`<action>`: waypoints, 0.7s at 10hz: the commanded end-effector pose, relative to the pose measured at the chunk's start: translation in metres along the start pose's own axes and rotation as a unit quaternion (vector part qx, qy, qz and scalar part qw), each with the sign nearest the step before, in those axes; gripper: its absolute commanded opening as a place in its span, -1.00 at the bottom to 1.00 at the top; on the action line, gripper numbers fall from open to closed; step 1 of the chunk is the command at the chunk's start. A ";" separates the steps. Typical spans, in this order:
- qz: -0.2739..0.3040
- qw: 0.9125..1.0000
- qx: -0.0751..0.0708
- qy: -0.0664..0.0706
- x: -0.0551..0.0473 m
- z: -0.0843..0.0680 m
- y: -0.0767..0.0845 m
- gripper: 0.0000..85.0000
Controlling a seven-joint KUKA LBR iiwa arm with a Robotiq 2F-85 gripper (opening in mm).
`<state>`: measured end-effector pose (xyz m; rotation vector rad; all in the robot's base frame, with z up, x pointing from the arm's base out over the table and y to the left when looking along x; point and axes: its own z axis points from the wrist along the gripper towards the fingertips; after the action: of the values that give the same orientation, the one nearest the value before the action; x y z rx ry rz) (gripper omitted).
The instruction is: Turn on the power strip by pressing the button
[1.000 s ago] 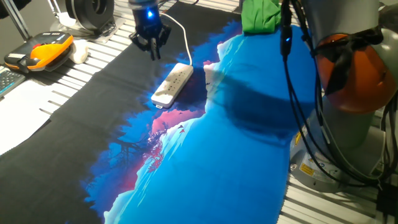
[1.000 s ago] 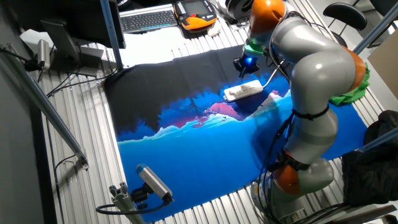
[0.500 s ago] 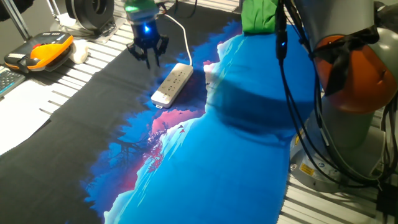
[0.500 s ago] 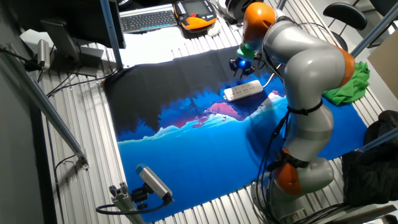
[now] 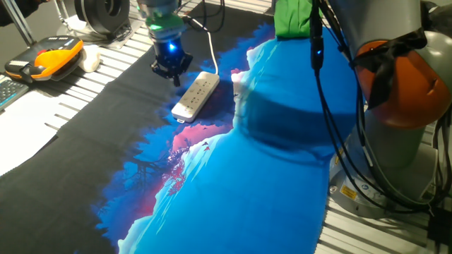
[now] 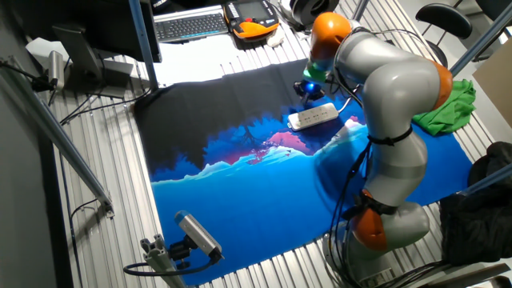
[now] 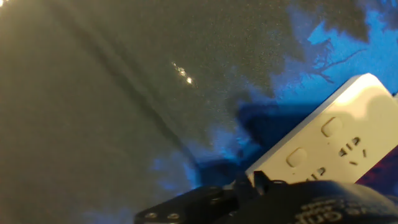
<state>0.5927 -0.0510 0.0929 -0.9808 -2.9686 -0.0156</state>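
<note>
The strip (image 7: 333, 140) lay flat on the printed cloth (image 5: 233, 183), its rounded white end just beside the gripper (image 5: 171, 68). Hard, smooth plastic, it looked light enough to skid, so a straight-down press on the button seemed safest. The fingers were not spread but nearly pressed together.

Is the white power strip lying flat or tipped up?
Flat. The power strip lies with its sockets facing up on the cloth, beside the gripper.
</note>
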 end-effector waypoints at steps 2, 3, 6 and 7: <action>0.004 1.000 0.000 -0.007 0.004 0.007 0.002 -1.00; 0.005 1.000 0.006 -0.015 0.007 0.011 0.004 -1.00; -0.006 0.999 0.016 -0.035 0.008 0.028 -0.004 -1.00; -0.009 0.999 0.014 -0.035 0.009 0.030 -0.007 -1.00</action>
<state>0.5808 -0.0511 0.0629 -0.9696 -3.0344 0.0629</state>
